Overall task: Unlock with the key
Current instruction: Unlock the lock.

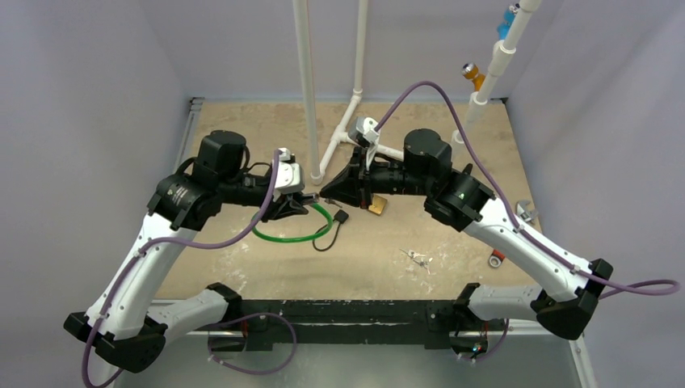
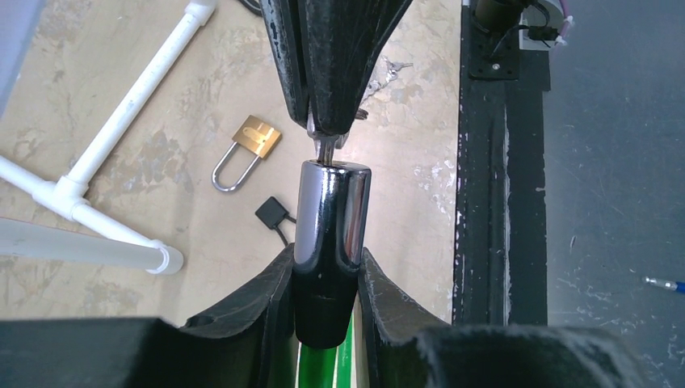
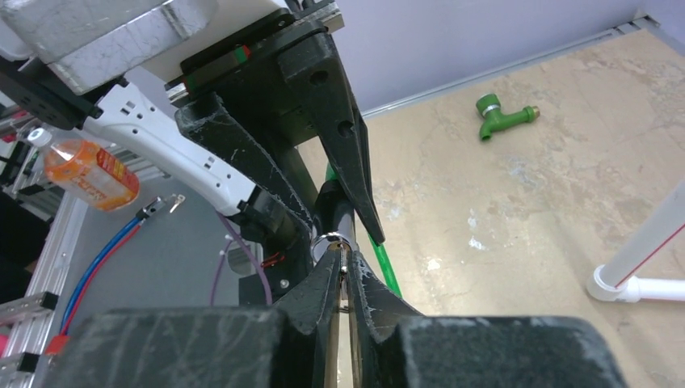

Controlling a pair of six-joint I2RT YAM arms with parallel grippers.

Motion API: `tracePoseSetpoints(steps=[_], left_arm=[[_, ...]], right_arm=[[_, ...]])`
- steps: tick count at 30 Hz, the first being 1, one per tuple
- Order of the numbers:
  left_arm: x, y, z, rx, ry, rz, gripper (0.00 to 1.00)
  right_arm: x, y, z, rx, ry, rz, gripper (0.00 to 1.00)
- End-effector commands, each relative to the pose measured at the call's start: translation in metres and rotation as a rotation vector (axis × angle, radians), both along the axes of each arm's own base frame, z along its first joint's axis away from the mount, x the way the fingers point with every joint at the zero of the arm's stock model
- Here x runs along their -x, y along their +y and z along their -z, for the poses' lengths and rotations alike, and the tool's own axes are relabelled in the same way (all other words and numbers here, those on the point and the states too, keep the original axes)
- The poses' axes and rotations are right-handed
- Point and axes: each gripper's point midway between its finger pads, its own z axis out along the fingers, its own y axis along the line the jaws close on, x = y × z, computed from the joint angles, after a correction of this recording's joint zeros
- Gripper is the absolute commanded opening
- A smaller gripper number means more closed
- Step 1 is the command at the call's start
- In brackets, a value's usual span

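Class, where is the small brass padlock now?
In the left wrist view, the brass padlock lies on the tan table, left of the chrome cylinder.

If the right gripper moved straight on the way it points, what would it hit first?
The chrome lock cylinder, clamped in the left gripper. The right gripper points at its end face, with the key tip at or in the keyhole; the depth there is unclear.
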Motion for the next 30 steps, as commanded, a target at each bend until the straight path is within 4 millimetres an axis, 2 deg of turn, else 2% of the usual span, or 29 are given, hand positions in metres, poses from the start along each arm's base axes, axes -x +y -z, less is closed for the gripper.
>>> tracePoseSetpoints(steps=[1,4,11,16,22,26,30], left_arm=[[-0.009,-0.001,-0.043,0.067,-0.187,0.002,0.0],[-0.022,0.004,-0.052,0.053,-0.26,-0.05,0.0],[-0.034,0.006,-0.073,0.053,-0.354,-0.079,0.0],[-0.042,0.008,-0.086,0.047,-0.446,-0.096,0.0],[-0.045,0.009,-0.093,-0.011,-0.664,-0.086,0.0],[-0.049,0.006,-0.096,-0.06,-0.851,-0.099,0.0],[-0.06,0.007,-0.101,-0.089,-0.917,-0.156,0.0]], right_arm=[[-0.009,0.0,-0.009,-0.03,-0.008,0.061,0.0],[-0.012,0.004,0.0,-0.021,0.04,0.07,0.0],[-0.016,0.012,0.02,-0.017,0.145,0.093,0.0],[-0.018,0.025,0.035,-0.008,0.288,0.081,0.0],[-0.024,0.034,0.037,-0.001,0.382,0.049,0.0],[-0.034,0.03,0.037,-0.023,0.465,0.05,0.0],[-0.038,0.027,0.036,-0.045,0.532,0.044,0.0]])
